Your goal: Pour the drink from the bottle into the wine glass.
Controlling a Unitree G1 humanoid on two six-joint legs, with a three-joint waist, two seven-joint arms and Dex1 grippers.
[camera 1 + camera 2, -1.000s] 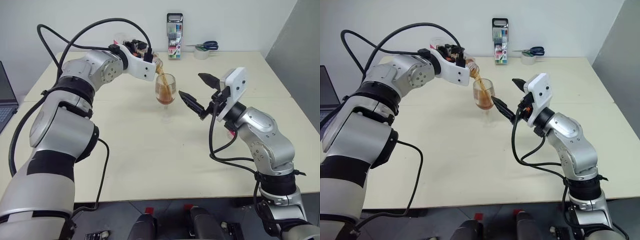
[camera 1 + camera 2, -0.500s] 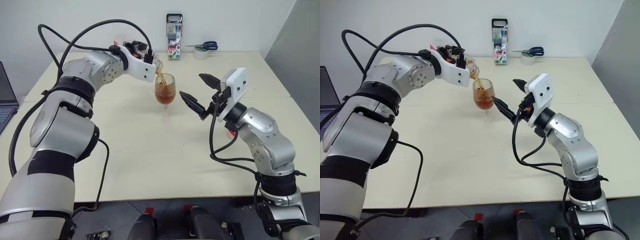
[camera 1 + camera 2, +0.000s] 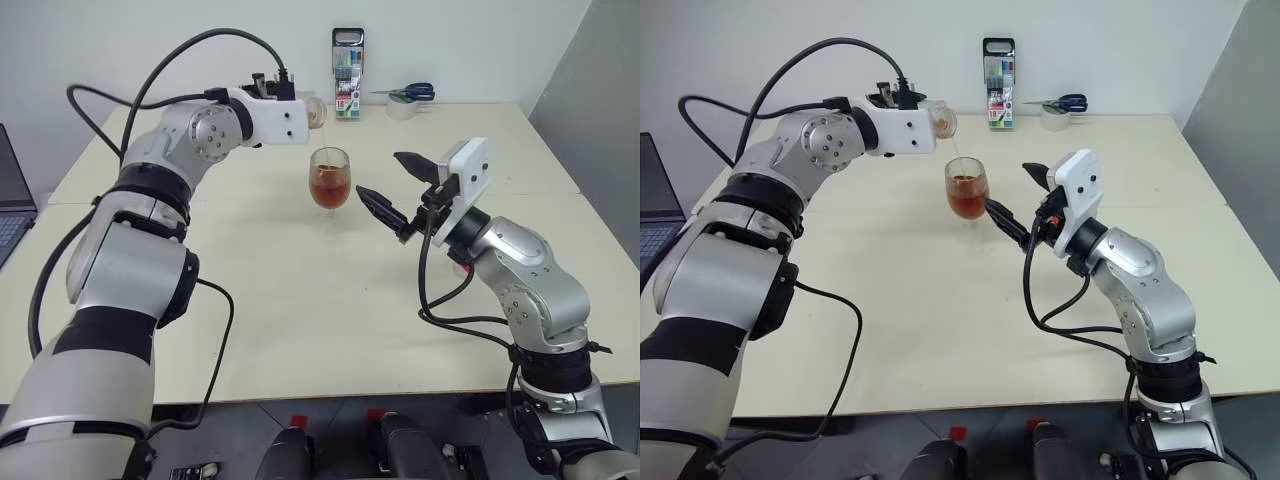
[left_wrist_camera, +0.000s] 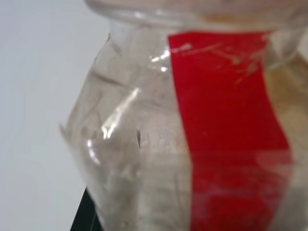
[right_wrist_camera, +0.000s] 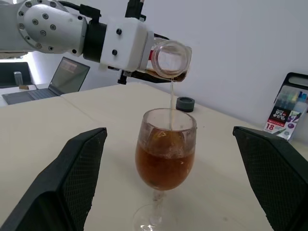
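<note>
Change: the bottle (image 5: 169,59) has been rolled back toward level; the stream is thinned.
Left pincer (image 3: 296,112): clamped on the bottle.
Right pincer (image 3: 392,185): spread wide, empty, beside the wine glass (image 3: 331,186).

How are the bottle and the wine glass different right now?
The bottle lies tipped on its side in the left gripper; the wine glass stands upright on the table. The bottle is nearly empty, the glass over half full of drink. Both are clear.

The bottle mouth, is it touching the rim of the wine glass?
Apart. In the right wrist view the bottle is held above the wine glass, with clear wall showing between its mouth and the rim, bridged only by a thin stream.
</note>
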